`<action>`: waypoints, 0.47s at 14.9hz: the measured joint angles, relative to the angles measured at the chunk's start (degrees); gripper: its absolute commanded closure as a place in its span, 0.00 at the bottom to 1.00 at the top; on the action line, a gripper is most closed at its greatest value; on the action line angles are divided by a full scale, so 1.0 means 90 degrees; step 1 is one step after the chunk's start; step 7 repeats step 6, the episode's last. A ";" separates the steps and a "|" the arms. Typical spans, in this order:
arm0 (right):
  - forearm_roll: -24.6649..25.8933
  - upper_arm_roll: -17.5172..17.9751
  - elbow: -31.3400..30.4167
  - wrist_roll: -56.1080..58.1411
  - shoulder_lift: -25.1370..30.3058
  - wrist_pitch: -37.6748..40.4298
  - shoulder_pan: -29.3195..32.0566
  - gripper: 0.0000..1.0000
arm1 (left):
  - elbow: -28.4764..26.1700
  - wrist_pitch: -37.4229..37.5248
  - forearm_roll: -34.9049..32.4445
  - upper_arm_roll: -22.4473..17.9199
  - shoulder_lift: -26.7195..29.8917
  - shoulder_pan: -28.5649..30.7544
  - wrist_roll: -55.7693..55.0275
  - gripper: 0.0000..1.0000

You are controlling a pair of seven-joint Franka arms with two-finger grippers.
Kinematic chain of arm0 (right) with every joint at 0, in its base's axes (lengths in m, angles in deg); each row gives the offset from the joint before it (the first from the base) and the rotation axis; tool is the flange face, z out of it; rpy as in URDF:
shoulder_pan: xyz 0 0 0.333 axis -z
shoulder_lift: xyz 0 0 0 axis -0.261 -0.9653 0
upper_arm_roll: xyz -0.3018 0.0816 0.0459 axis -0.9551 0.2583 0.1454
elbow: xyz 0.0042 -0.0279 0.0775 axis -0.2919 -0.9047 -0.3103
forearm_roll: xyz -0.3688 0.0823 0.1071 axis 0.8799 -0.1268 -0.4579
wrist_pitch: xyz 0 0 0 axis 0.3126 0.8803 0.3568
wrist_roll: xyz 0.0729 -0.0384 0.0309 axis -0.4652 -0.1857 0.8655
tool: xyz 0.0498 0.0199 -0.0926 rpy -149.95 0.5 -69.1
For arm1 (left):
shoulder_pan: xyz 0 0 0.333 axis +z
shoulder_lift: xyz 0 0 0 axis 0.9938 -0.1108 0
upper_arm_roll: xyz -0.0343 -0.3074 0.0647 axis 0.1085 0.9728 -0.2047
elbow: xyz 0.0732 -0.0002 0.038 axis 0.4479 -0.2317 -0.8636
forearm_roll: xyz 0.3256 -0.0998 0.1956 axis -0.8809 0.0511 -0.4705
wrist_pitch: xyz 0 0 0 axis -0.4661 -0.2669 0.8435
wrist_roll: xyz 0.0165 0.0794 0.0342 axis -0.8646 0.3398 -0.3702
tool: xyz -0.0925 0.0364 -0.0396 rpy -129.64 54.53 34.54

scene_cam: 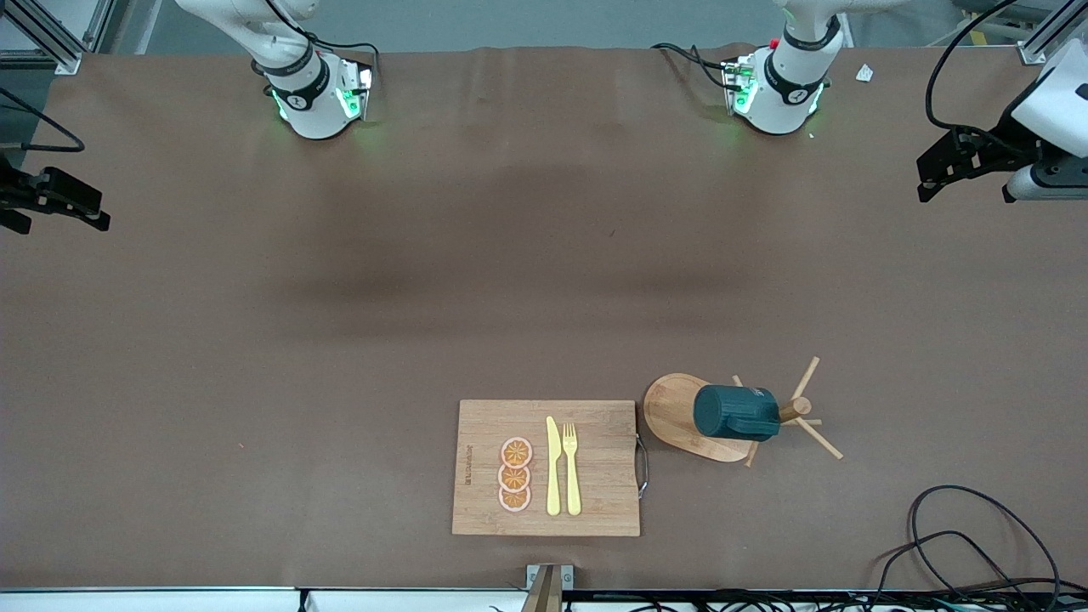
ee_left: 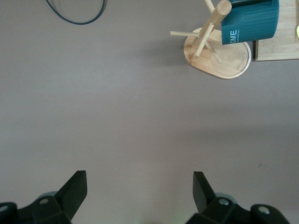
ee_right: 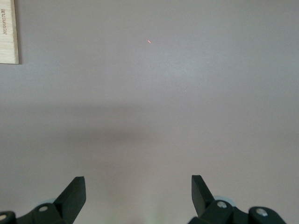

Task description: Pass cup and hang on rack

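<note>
Front view has the cup (scene_cam: 736, 413) already hanging on the rack (scene_cam: 680, 412), tipped sideways on a peg over the oval wooden base. Rack sits just beside the cutting board (scene_cam: 595, 501), toward the left arm's end of the table. On the board: three orange slices (scene_cam: 515, 474), a yellow knife (scene_cam: 553, 466) and a fork (scene_cam: 571, 467). Left gripper (ee_left: 140, 196) hangs over bare table with fingers spread wide, nothing in them. Right gripper (ee_right: 138, 198) is the same at its own end, wide apart and holding nothing.

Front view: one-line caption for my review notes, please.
Teal cup hangs on the wooden rack beside a cutting board; both grippers, left and right, wait open at the table's ends.
</note>
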 measured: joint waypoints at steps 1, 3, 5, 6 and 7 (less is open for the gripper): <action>0.0000 0.0000 0.0000 0.0000 0.0000 0.0000 0.0000 0.00 | -0.0002 0.0000 0.0015 0.0000 0.0000 -0.0039 0.0000 0.00; 0.0000 0.0001 0.0000 0.0000 0.0000 0.0000 0.0000 0.00 | -0.0004 -0.0006 0.0149 0.0002 -0.0001 -0.0121 -0.0008 0.00; 0.0000 0.0001 0.0000 0.0000 0.0000 0.0000 0.0000 0.00 | -0.0004 -0.0033 0.0260 0.0001 -0.0006 -0.0150 -0.0055 0.00; 0.0000 0.0001 0.0000 0.0000 0.0000 0.0000 0.0000 0.00 | -0.0003 -0.0043 0.0274 0.0000 -0.0014 -0.0151 -0.0070 0.00; 0.0000 0.0001 0.0000 0.0000 0.0000 0.0000 0.0000 0.00 | -0.0003 -0.0043 0.0274 0.0000 -0.0014 -0.0151 -0.0070 0.00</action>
